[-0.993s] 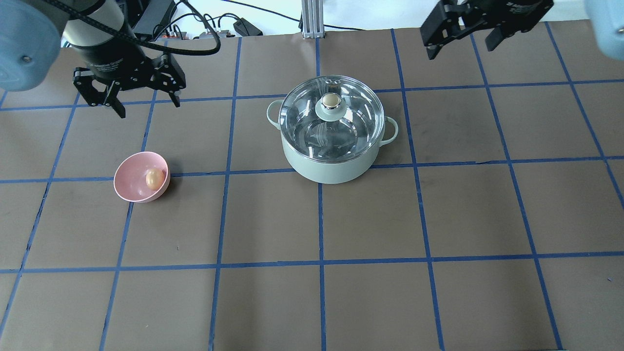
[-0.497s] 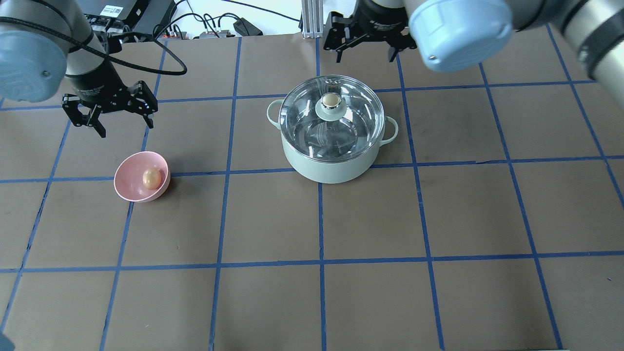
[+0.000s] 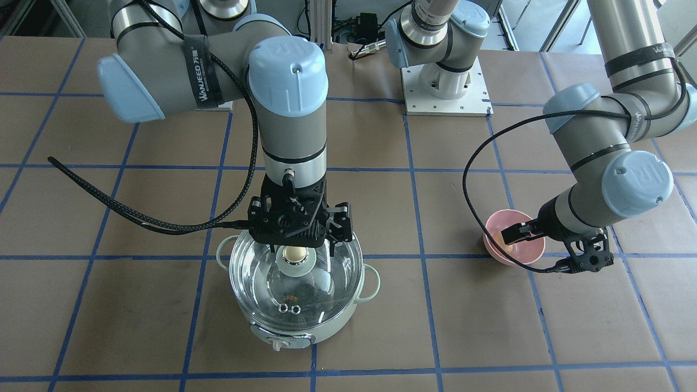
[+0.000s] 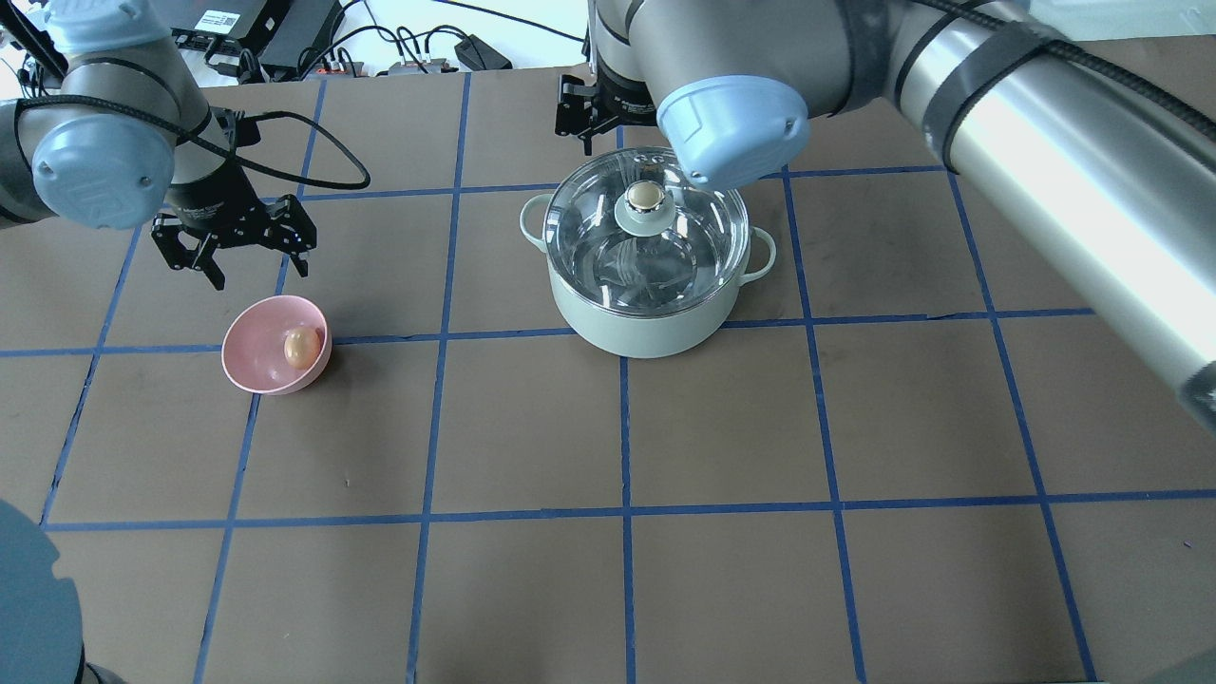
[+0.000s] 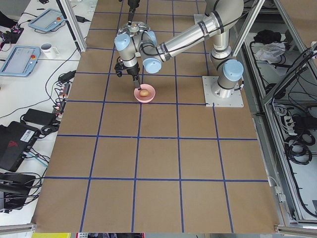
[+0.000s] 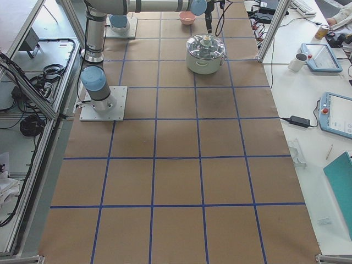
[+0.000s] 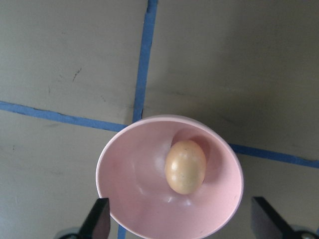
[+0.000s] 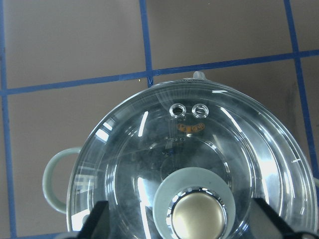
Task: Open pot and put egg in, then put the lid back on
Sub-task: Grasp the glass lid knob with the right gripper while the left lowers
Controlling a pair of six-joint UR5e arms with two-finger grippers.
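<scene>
Right arm [image 3: 288,109]: reaches out across the table [image 4: 532,418], wrist pointing straight down over the pot [image 4: 646,328]. Right gripper [image 3: 298,239] hangs just above the lid [image 4: 684,247]. Jaws wide apart, one finger on each side of the knob [image 4: 646,196], neither touching it in the wrist view.

Left arm [image 3: 615,179]: elbow bent, forearm angled down toward the bowl [image 4: 249,356]. Left gripper [image 4: 255,269] points down above the bowl. Jaws apart, holding nothing; in the wrist view the bowl lies below and between the fingertips.

Pot: round, pale mint green, a loop handle on each side, a small control knob on the side away from the robot. It stands upright near mid-table.

Lid: clear glass disc, seated flat on the pot rim. It has a pale green centre base, a beige knob and two steel-ringed vent holes. Shiny steel pot interior shows through the glass.

Bowl: small, pink, on the table well apart from the pot, on the robot's left.

Egg [image 4: 300,348]: tan-orange oval, lying in the bowl, against the wall nearer the pot.
</scene>
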